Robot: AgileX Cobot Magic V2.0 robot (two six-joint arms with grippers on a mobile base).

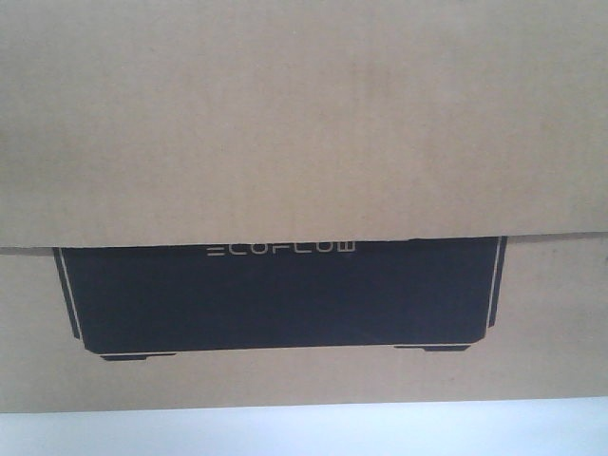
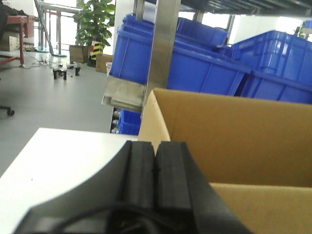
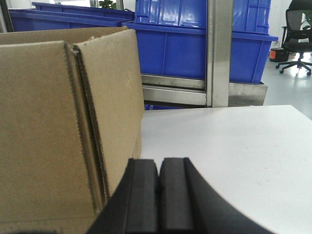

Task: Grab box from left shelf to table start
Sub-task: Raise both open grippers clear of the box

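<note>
1. The box [image 1: 304, 123] sits on the white table [image 3: 234, 146], filling my front view; the black ECOFLOW panel [image 1: 280, 294] faces me, with a strip of table showing below it.
2. My left hand [image 2: 156, 161] is closed with its pads pressed together, holding nothing. It hangs just beside the box's left end, above the table.
3. My right hand [image 3: 158, 180] is likewise closed and empty, near the box's right corner.
4. The box is large corrugated cardboard: stiff at the corners, softer mid-panel. I judge its walls would bow under a pinch. Its weight I cannot tell. The top looks open in the left wrist view, so the flaps give no firm hold.
5. I would squeeze it between both hands, low on the opposite end walls near the corners.
6. The left shelf [image 3: 217, 58], with its steel upright and blue bins [image 2: 195, 63], stands close behind the box, so there is little room rearward. Open table lies to the right, and some to the left.
</note>
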